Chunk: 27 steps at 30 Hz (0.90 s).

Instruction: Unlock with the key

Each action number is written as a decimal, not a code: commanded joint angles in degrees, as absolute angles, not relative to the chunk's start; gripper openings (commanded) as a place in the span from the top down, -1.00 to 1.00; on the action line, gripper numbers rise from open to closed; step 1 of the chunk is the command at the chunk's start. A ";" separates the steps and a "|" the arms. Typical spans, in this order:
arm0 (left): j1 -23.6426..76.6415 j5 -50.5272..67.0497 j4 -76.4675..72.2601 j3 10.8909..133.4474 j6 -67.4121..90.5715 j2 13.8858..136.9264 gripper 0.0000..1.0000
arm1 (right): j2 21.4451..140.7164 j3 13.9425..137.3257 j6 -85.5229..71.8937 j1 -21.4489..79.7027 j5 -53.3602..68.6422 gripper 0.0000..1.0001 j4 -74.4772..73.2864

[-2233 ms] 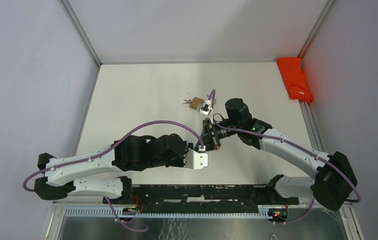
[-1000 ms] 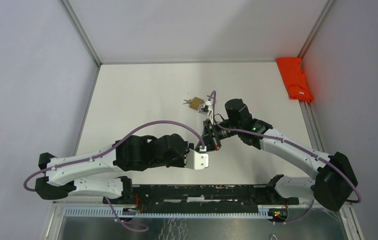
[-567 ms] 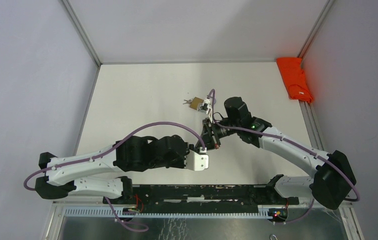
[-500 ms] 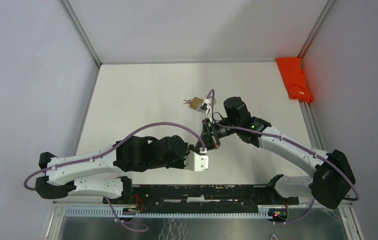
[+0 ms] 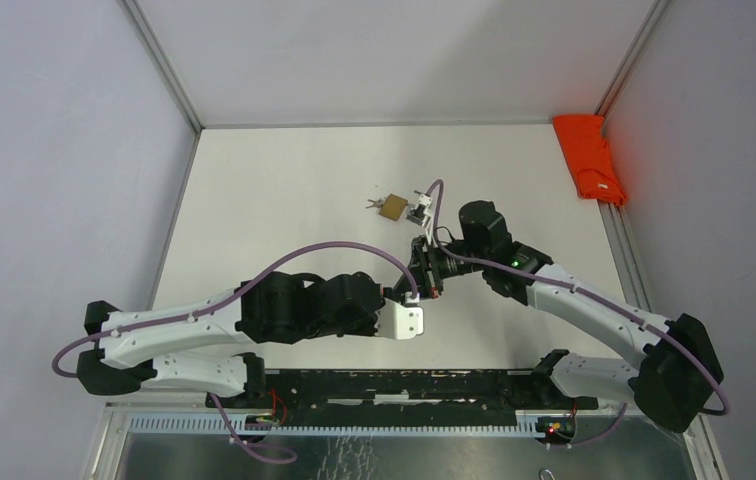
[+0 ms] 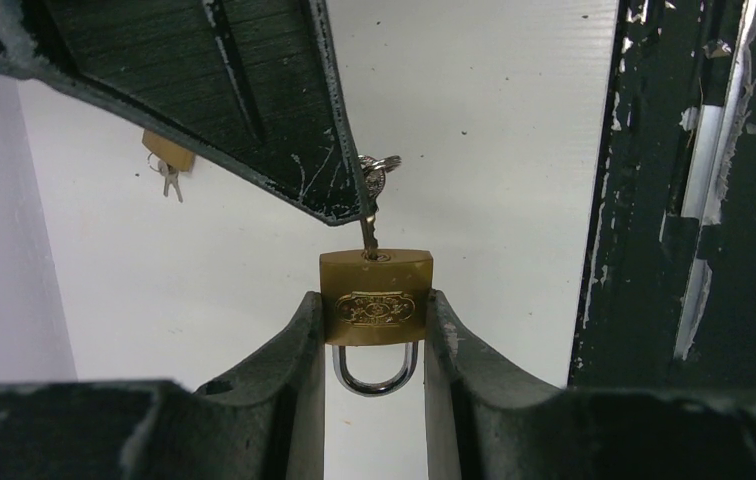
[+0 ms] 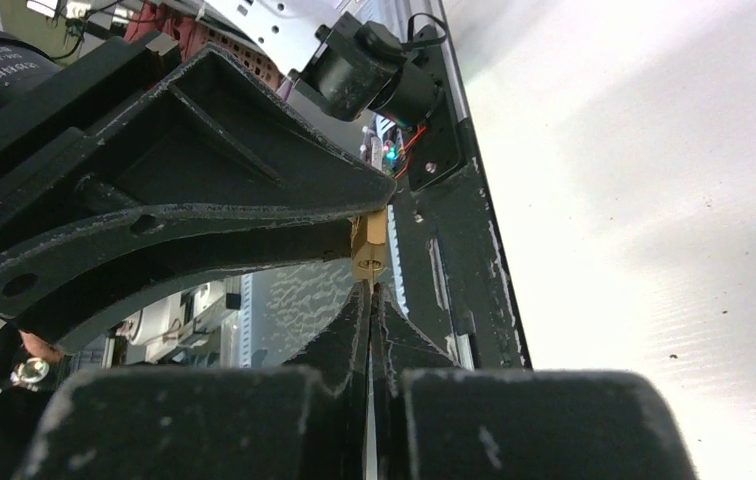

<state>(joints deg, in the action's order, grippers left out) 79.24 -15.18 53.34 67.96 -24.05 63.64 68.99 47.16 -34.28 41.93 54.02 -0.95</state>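
Note:
A brass padlock (image 6: 376, 298) is clamped by its sides between the fingers of my left gripper (image 6: 374, 312), keyhole end facing away from the wrist. Both legs of its steel shackle (image 6: 375, 378) sit in the body. A key (image 6: 368, 230) stands in the keyhole, with its ring (image 6: 375, 173) above. My right gripper (image 7: 370, 296) is shut on that key, its tips a little short of the padlock (image 7: 370, 250). In the top view the two grippers meet above the table's middle, left gripper (image 5: 369, 305) below right gripper (image 5: 430, 266).
A second brass padlock (image 5: 391, 207) with its own keys (image 5: 371, 204) lies on the table just beyond the grippers, also seen as the second padlock (image 6: 169, 152) in the left wrist view. An orange cloth (image 5: 590, 160) lies at the far right edge.
The right arm's forearm and wrist have shifted slightly to the right, and the left arm has edged right with it. Both grips look unchanged.

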 commanded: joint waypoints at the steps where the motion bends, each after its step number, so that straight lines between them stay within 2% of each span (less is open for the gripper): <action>1: 79.58 -19.12 48.50 70.57 -20.73 63.74 0.96 | 65.23 45.60 -37.15 42.45 50.10 1.00 3.88; 11: 79.63 -20.27 47.23 70.33 -18.46 63.36 0.96 | 62.86 40.91 -39.90 42.45 47.37 1.00 9.30; 27: 79.56 -15.48 46.39 69.60 -20.07 61.82 0.96 | 64.25 41.98 -39.61 42.45 48.65 1.00 11.93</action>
